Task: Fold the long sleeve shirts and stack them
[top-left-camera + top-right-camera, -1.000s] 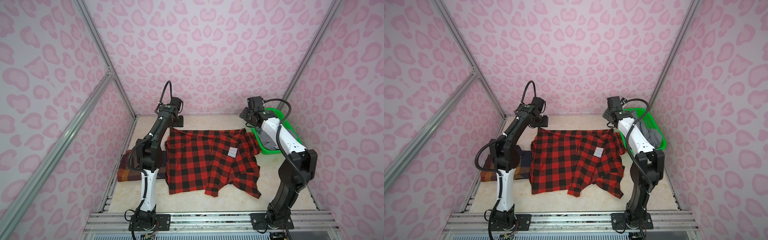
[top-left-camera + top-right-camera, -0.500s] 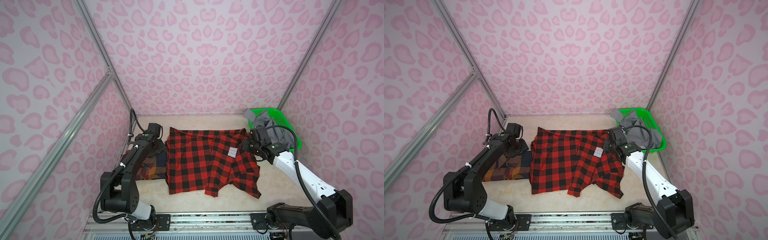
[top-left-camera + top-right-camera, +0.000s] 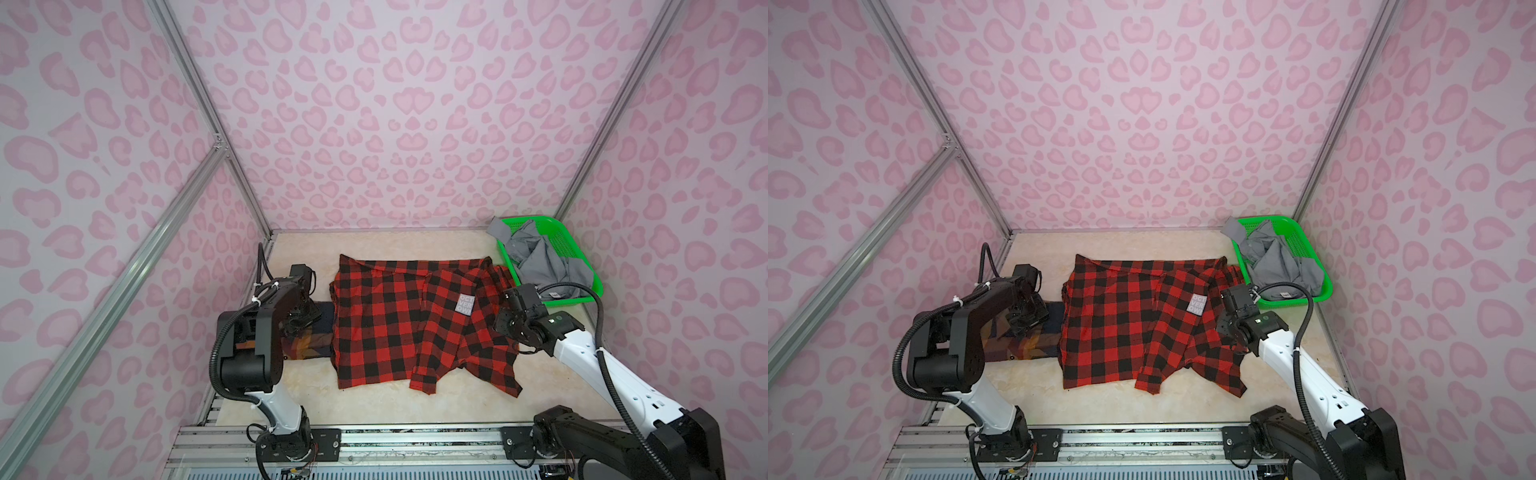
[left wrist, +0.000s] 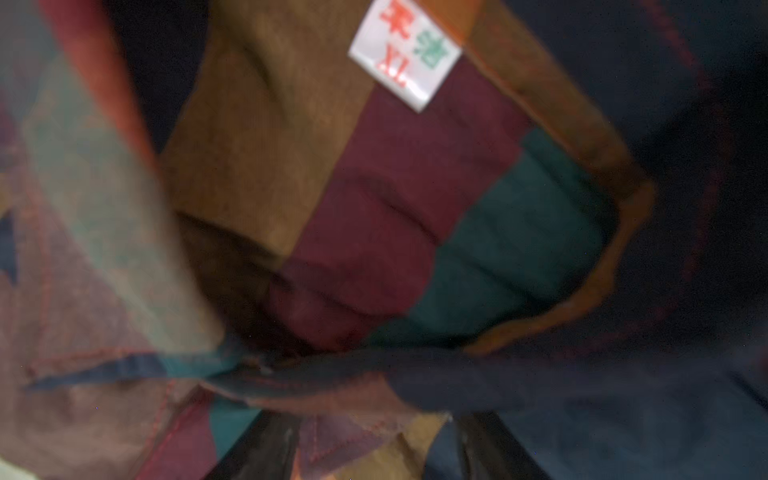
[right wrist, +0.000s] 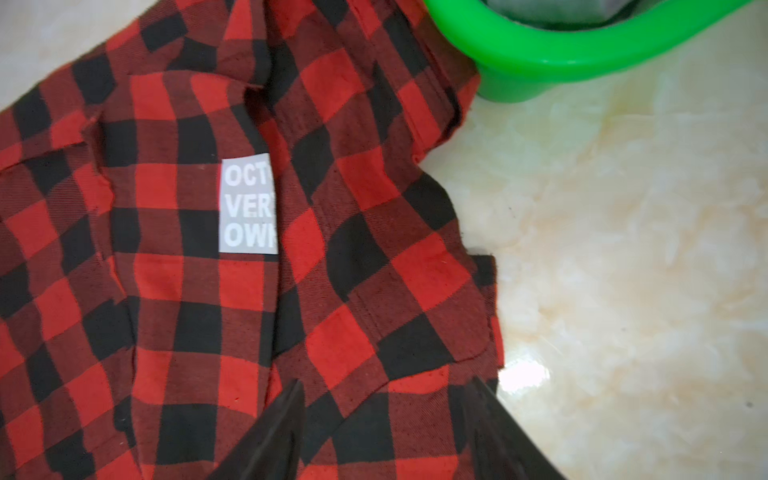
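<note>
On the cream table [image 3: 374,399], the red-and-black flannel [image 3: 395,324] lies spread flat in the middle with its grey label [image 3: 465,304] facing up. The folded plaid shirt [image 3: 309,347] sits against its left edge, and the grey shirt [image 3: 540,262] is crumpled in the green basket [image 3: 575,302]. We judge the flannel light, soft and limp, best pinched at a hem or sleeve edge. Our right gripper [image 5: 386,386] hovers half open over that edge, holding nothing. Our left gripper [image 4: 374,424] stands likewise parted over the plaid cloth, empty as far as we can see.
</note>
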